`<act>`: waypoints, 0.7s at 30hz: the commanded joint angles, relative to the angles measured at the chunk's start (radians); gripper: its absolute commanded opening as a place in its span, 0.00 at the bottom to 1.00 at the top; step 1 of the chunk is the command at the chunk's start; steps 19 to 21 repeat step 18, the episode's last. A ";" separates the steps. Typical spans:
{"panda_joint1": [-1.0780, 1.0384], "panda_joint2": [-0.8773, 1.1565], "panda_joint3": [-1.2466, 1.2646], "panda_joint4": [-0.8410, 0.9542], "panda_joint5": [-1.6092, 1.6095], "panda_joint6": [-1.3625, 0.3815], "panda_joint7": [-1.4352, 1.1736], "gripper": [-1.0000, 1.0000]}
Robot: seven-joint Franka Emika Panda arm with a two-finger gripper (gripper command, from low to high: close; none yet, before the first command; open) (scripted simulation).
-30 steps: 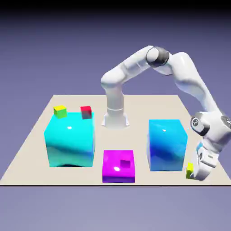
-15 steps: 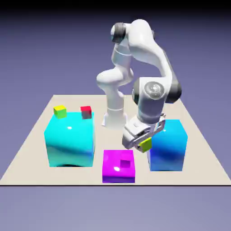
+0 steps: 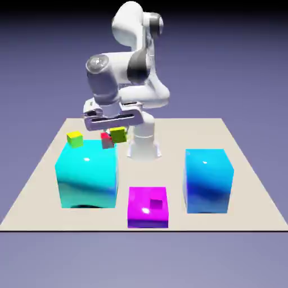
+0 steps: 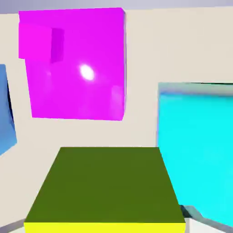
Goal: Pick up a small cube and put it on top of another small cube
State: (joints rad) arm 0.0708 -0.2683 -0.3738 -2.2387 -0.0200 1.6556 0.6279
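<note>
My gripper (image 3: 117, 130) is shut on a tiny yellow-green cube (image 3: 118, 134) and holds it in the air at the back right corner of the big cyan block (image 3: 87, 174). The small red cube (image 3: 104, 137) sits on that corner, just to the exterior view's left of the held cube and partly overlapped by it. A second yellow-green cube (image 3: 75, 138) rests on the block's back left corner. In the hand view the held cube (image 4: 104, 186) fills the bottom, olive with a bright yellow edge, and a grey fingertip (image 4: 195, 214) shows beside it. The red cube is out of that view.
A glossy magenta block (image 3: 148, 207) with a small magenta cube (image 3: 156, 203) on it stands at the front middle. A big blue block (image 3: 208, 180) stands to the exterior view's right. The hand view shows the magenta block (image 4: 75, 63), the cyan block (image 4: 195, 145) and a blue edge (image 4: 5, 113).
The arm has swung from the exterior view's far right, across the blue block, to the cyan block's back right corner, carrying the yellow-green cube higher all the way.
</note>
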 commanded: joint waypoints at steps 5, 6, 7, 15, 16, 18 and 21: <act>-0.176 -0.181 0.053 -0.114 -0.060 -0.052 0.117 0.00; -0.212 -0.210 0.069 -0.142 -0.076 -0.058 0.144 0.00; -0.243 -0.220 0.093 -0.174 -0.096 -0.057 0.172 0.00; -0.261 -0.210 0.087 -0.359 -0.123 0.124 0.186 1.00; -0.261 -0.210 0.087 -0.359 -0.123 0.124 0.186 1.00; -0.256 -0.212 0.094 -0.286 -0.115 0.050 0.184 1.00; -0.256 -0.212 0.094 -0.286 -0.115 0.050 0.184 1.00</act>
